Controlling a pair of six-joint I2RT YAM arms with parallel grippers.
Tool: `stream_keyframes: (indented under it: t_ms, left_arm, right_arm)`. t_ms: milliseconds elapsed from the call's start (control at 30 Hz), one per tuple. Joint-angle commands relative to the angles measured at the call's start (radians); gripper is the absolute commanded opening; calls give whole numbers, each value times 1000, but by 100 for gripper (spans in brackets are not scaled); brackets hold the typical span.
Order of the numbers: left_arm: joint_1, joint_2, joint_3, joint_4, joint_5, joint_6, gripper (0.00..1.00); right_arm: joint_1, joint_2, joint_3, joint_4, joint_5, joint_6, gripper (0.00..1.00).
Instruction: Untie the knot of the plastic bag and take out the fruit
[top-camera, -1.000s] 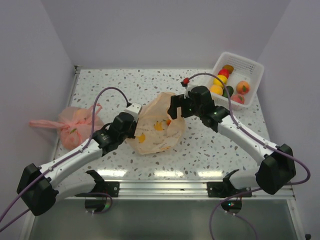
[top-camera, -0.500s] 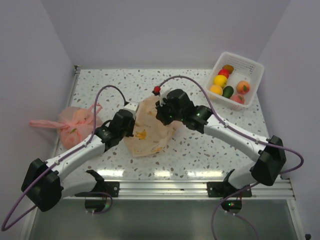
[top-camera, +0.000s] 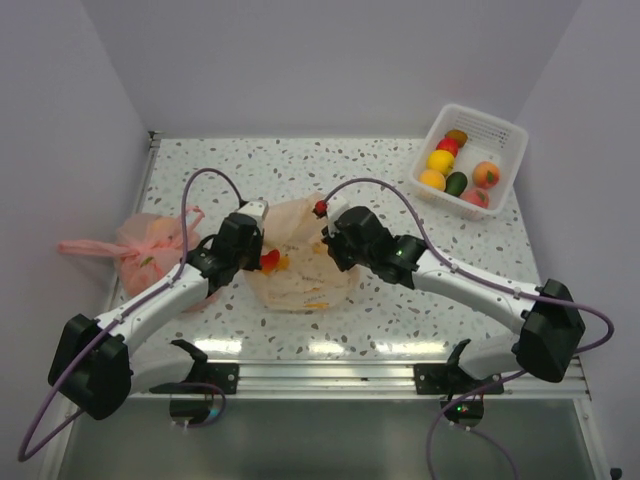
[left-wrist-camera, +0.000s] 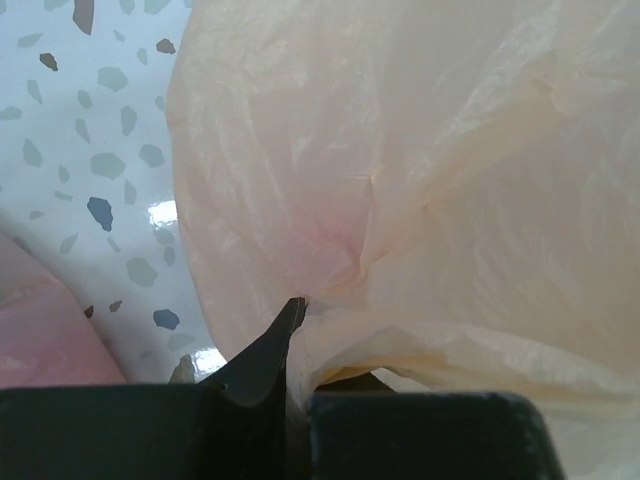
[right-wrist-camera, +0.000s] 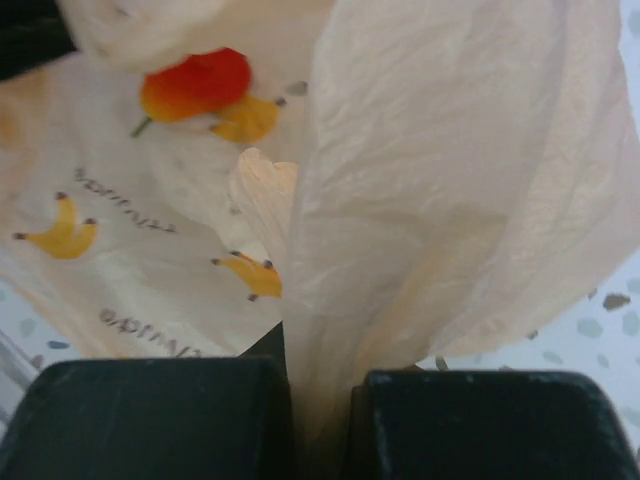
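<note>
Two grips: plastic bag (top-camera: 300, 282) pinched between left hand (left-wrist-camera: 300, 345), right hand (right-wrist-camera: 322, 400).

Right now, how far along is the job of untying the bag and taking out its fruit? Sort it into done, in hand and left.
Done: the bag looks untied, its mouth open, with no fruit showing inside. In hand: the left gripper and the right gripper each pinch the bag's film. Left: no fruit to take out is seen in this bag.
</note>
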Motion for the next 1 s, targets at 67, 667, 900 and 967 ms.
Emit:
stream_keyframes:
  t_ms: [67, 667, 900, 967]
  left_arm:
    - [5, -12, 16, 28, 40, -12, 0]
    - [5, -71, 1, 64, 92, -7, 0]
    - [5, -78, -2, 45, 82, -58, 0]
    - [5, -81, 12, 10, 69, -95, 0]
  right_arm:
    - [-80, -14, -78, 95, 129, 142, 12]
    - [12, -235, 123, -30, 195, 237, 99]
    - [44, -105, 21, 139, 6, 410, 98]
    - [47, -39, -42, 225, 11, 502, 98]
